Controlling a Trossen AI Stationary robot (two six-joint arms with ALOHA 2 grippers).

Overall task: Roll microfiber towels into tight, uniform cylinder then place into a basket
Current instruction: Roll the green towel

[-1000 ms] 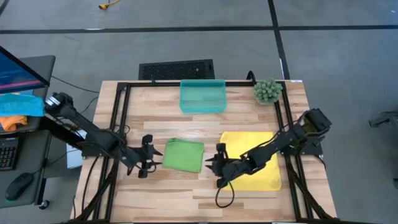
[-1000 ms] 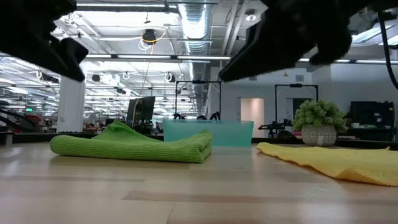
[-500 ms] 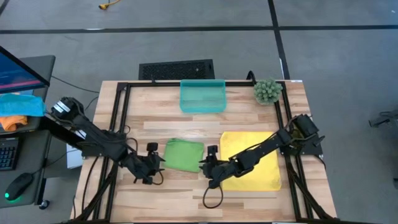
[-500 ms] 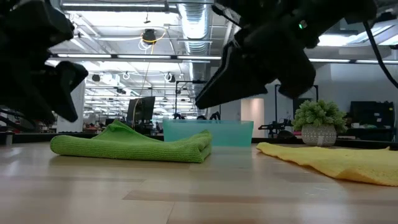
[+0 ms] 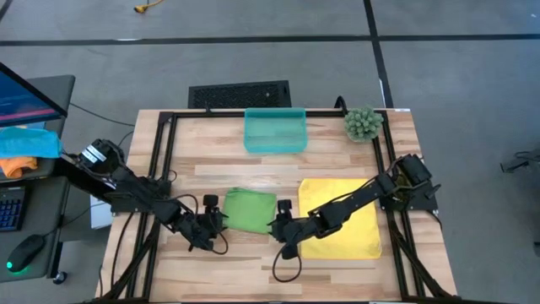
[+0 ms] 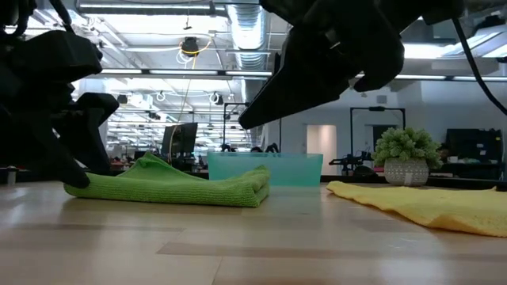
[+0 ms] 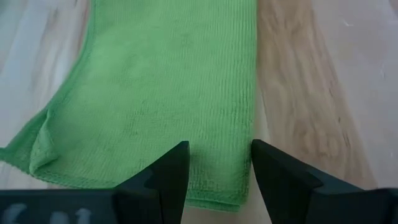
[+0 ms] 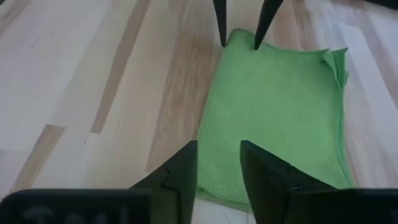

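The light green towel lies folded flat on the table, with one corner standing up. My left gripper is open and low at the towel's left edge; in its wrist view its fingers stand over that edge. My right gripper is open at the towel's right edge and raised above the table. The yellow towel lies spread flat at the right. The teal basket stands at the far middle. My left gripper comes slanting down from the table's left at the green towel's left edge, with one open finger on each side of a stretch of it. I cannot tell whether the fingertips touch the cloth.
A small potted plant stands at the far right corner. A black grille panel lies beyond the far edge. A black frame runs around the table. Bare wood lies between the towels and the basket, and along the near edge.
My left gripper has gone toward the table's right and down to the green towel's left edge. My right gripper has gone toward the table's left, a little way over the bare wood to the green towel's right edge. Both towels have stayed in place.
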